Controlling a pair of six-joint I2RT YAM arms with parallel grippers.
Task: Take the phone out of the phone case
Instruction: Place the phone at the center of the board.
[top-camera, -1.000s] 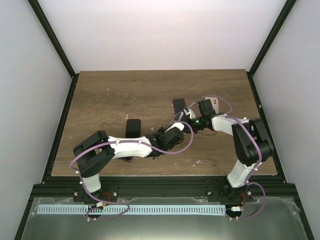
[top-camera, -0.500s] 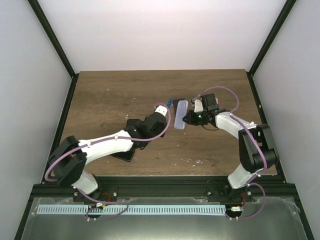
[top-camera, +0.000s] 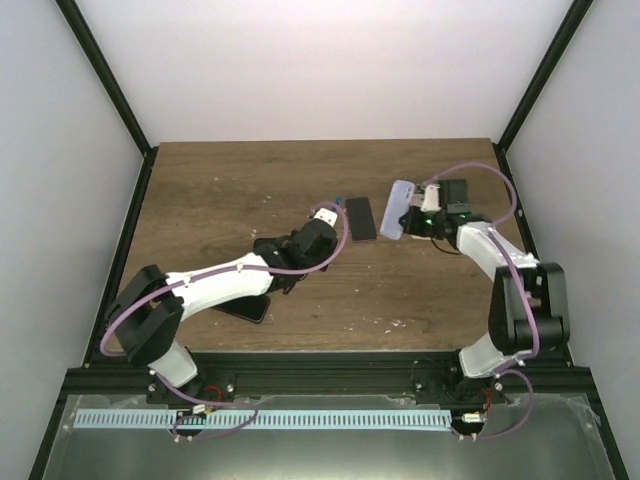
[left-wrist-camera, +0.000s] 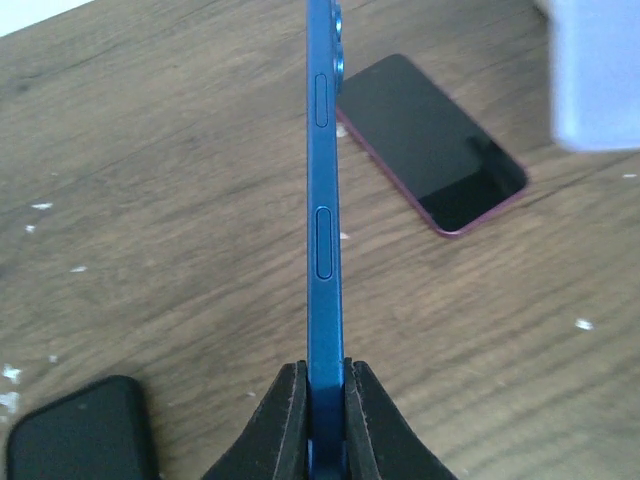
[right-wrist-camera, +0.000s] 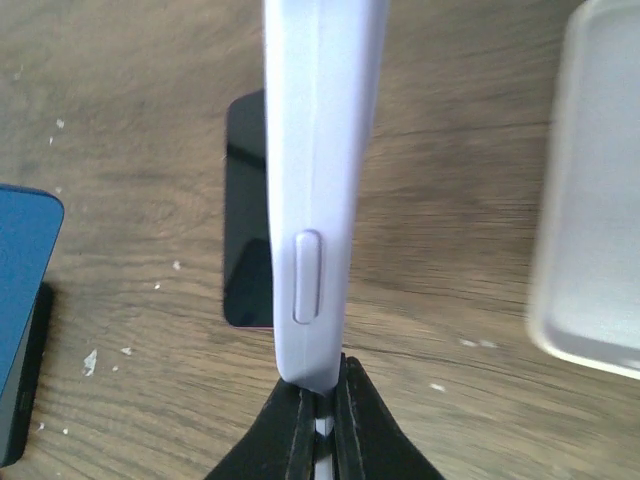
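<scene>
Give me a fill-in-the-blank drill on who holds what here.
The left fingers pinch a phone coloured ___.
The right fingers pinch the lavender ___.
The dark phone lies flat on the ___.
Missing: blue; case; table.

- phone (left-wrist-camera: 322, 250): slim and blue, already out of the case. It's held up in the air edge-on, clamped at its bottom end, side buttons showing.
- phone case (right-wrist-camera: 320, 150): pale lavender, also held up on edge, pinched at one end. It sits off to the phone's right, not touching it.
</scene>
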